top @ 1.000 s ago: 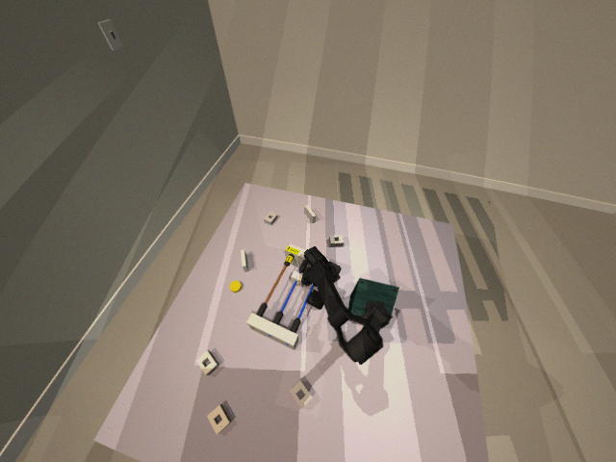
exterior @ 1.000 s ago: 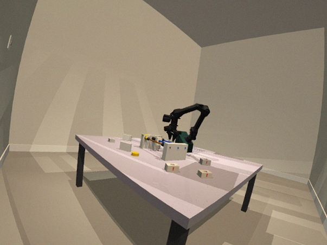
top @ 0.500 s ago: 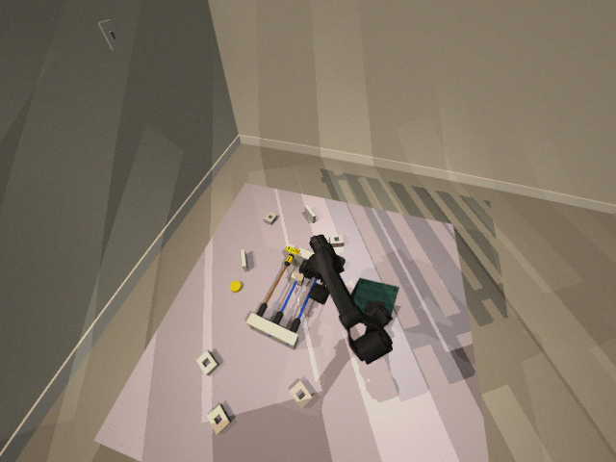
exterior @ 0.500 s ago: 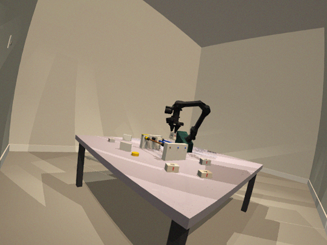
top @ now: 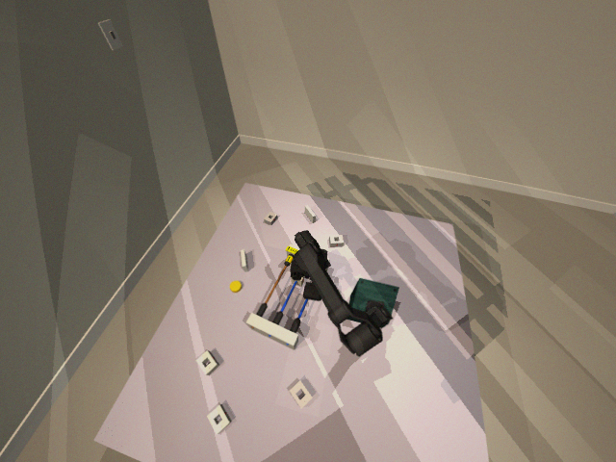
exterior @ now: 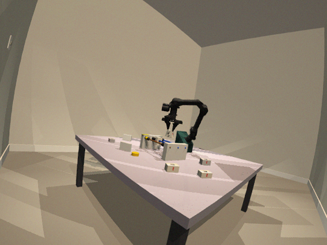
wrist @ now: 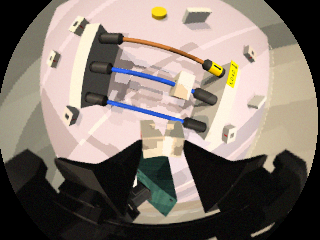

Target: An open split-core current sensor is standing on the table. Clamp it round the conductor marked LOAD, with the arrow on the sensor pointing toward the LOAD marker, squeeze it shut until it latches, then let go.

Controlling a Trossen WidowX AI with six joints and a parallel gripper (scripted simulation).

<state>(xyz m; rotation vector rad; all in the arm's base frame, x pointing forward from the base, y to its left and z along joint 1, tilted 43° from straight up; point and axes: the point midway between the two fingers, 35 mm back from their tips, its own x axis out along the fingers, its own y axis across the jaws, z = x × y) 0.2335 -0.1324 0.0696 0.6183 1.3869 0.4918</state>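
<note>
Pinching the open sensor (exterior: pixel 169 133) (wrist: pixel 164 140), gripper (top: pixel 301 278) (exterior: pixel 171 130) (wrist: pixel 163 143) hangs beside the outer blue cable (top: pixel 302 309) (wrist: pixel 145 111), LOAD's brown conductor (top: pixel 276 284) (exterior: pixel 154 140) (wrist: pixel 162 46) lying beyond both blues.

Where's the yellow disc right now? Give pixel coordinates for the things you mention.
In the top view, the yellow disc (top: pixel 235 286) (exterior: pixel 135 154) (wrist: pixel 159 13) lies on the table, left of the brown conductor (top: pixel 275 285) (exterior: pixel 154 140) (wrist: pixel 162 46), just below a thin pale block (top: pixel 243 260) (exterior: pixel 125 146) (wrist: pixel 197 16).

The top view looked steeply down from high over my table (top: pixel 168 393) (exterior: pixel 144 170); the exterior faced its corner from farther off; the wrist looked closely past my fingers.
</note>
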